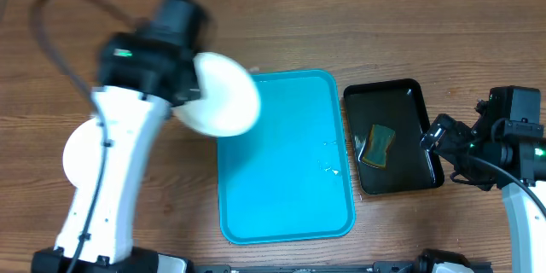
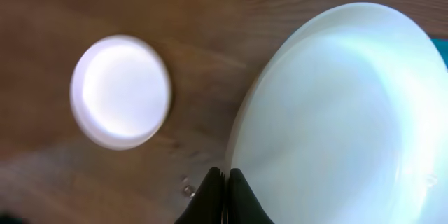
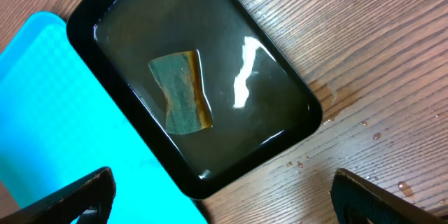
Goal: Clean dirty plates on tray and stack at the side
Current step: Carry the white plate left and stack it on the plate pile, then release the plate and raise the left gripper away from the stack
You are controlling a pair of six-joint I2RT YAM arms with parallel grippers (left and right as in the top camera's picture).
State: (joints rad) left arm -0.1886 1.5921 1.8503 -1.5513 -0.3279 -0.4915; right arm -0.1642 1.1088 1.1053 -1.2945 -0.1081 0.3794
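I saw one pale plate [image 1: 226, 94] tilted over the turquoise tray's [image 1: 286, 196] far-left corner, its rim pinched in the left gripper [image 2: 225, 182]. A white plate [image 1: 77, 158] lay flat on the table [image 1: 384, 17], well left of the tray.

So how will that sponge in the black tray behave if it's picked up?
The sponge looks bent and seems to sit in liquid in the black tray, so probably soft, soaked and dripping. Likely light, though heavier wet.
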